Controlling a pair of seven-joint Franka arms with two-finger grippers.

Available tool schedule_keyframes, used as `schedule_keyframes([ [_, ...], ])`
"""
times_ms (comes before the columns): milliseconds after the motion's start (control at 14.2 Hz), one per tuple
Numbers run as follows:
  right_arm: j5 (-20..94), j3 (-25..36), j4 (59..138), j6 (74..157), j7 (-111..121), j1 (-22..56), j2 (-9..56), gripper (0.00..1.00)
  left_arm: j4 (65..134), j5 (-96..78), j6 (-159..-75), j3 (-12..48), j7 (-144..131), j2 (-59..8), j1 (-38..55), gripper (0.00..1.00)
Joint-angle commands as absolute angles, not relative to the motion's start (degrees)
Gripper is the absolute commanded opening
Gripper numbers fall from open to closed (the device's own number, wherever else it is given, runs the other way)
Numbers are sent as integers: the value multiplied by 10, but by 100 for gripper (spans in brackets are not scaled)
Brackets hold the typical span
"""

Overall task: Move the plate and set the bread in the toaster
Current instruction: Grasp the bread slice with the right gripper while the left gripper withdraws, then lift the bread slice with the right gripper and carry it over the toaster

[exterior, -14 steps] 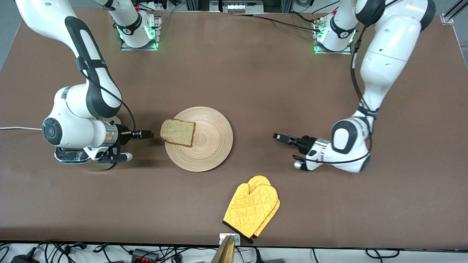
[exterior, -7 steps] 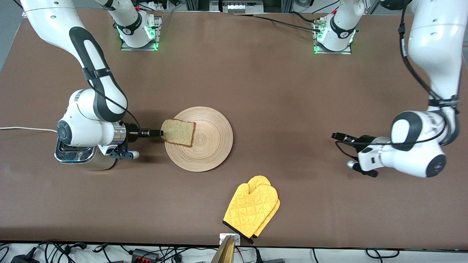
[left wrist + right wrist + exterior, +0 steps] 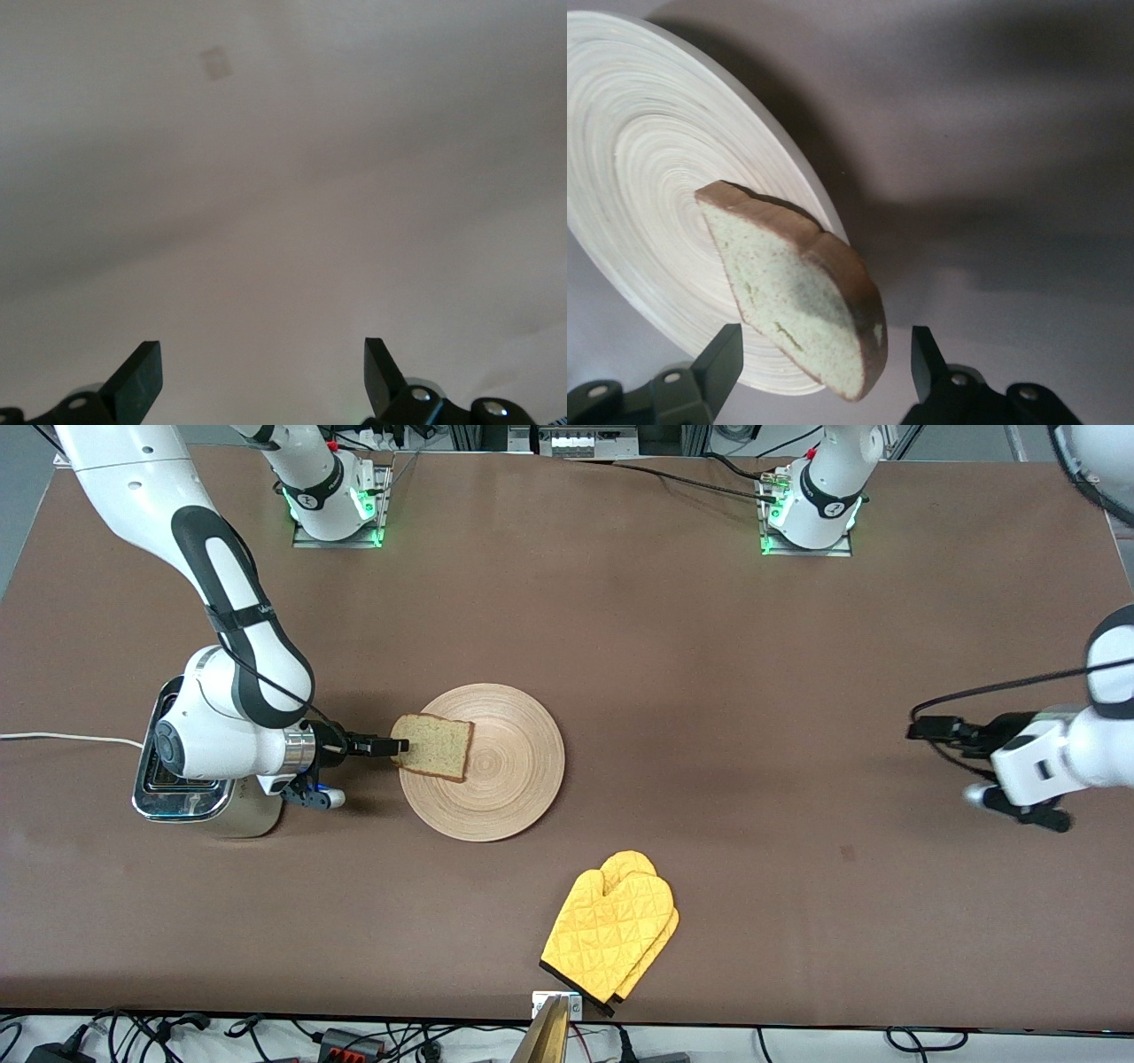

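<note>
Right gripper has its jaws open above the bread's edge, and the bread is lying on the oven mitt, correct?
Not quite. The right gripper does have its jaws open above the edge of the bread, but the bread lies on the plate, overhanging its rim, as the front view shows. The oven mitt lies apart, nearer the camera.

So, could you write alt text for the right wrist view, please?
The right pincer is open above the crust edge of the bread, which overhangs the rim of the plate. Bare brown table fills the rest.
</note>
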State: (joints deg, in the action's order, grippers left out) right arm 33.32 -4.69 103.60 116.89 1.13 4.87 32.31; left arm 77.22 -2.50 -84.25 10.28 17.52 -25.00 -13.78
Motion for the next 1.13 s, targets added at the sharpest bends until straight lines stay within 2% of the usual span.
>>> schedule_keyframes([
  [0, 352, -47, 1050, 1179, 21, 49, 323, 84, 785, -6, -828, 104, 179, -185, -152, 100],
  [211, 356, -47, 1050, 1175, 21, 49, 330, 81, 747, 22, -768, 105, 177, -182, -155, 100],
  [352, 356, -47, 1049, 1174, 20, 50, 336, 75, 716, 26, -710, 110, 176, -174, -154, 100],
  [423, 356, -47, 1049, 1173, 20, 50, 337, 70, 714, 29, -708, 112, 174, -167, -153, 100],
  [634, 356, -47, 1049, 1169, 16, 50, 337, 45, 743, 9, -713, 111, 172, -141, -160, 100],
  [704, 356, -47, 1047, 1163, 12, 49, 337, 34, 757, 10, -723, 112, 171, -124, -160, 100],
  [775, 356, -47, 1043, 1155, 11, 47, 337, 18, 789, 10, -739, 112, 161, -97, -159, 100],
  [845, 357, -47, 1039, 1145, 11, 47, 337, 6, 831, 11, -769, 112, 129, -69, -159, 100],
  [915, 357, -47, 1031, 1135, 11, 47, 337, 0, 871, 11, -789, 113, 100, -41, -159, 100],
  [1056, 357, -47, 1023, 1124, 11, 47, 337, 0, 905, 13, -816, 123, 84, -15, -158, 100],
])
